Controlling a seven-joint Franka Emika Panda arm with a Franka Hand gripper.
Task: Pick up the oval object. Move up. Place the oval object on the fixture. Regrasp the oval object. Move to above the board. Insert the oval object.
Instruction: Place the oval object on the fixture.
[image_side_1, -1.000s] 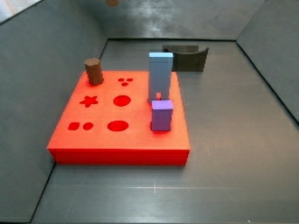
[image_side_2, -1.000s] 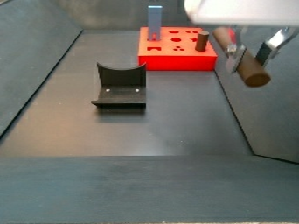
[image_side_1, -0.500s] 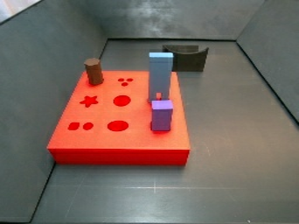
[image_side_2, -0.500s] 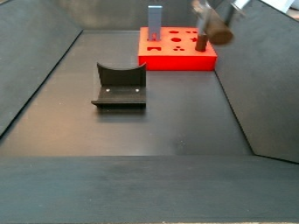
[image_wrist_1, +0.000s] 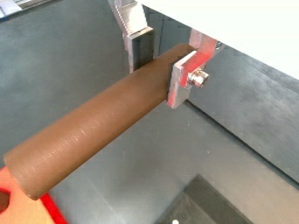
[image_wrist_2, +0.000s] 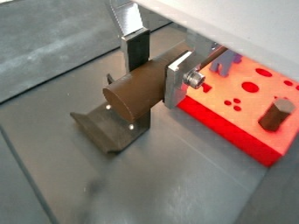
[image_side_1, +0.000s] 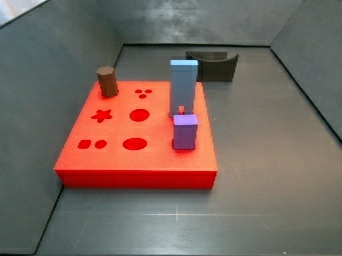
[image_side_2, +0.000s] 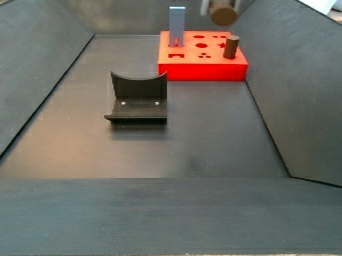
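Wrist views both show the two silver fingers (image_wrist_1: 184, 74) clamped on one end of the oval object (image_wrist_1: 100, 131), one plate on each side, so the gripper (image_wrist_2: 158, 72) is holding the peg up off the floor. It's a single long brown peg, sticking out sideways from the grip. Below it in a wrist view sits the one fixture (image_wrist_2: 107, 131), and past that the red board (image_wrist_2: 239, 109) with a stubby brown cylinder (image_wrist_2: 278, 114) standing in it. In a side view the peg's round end (image_side_2: 222, 12) just peeks in at the top edge, above the board (image_side_2: 203, 66). Three pieces stand on the board: brown cylinder (image_side_1: 107, 81), tall blue block (image_side_1: 183, 86), short purple block (image_side_1: 185, 132). The fixture (image_side_1: 213, 65) sits at the far end.
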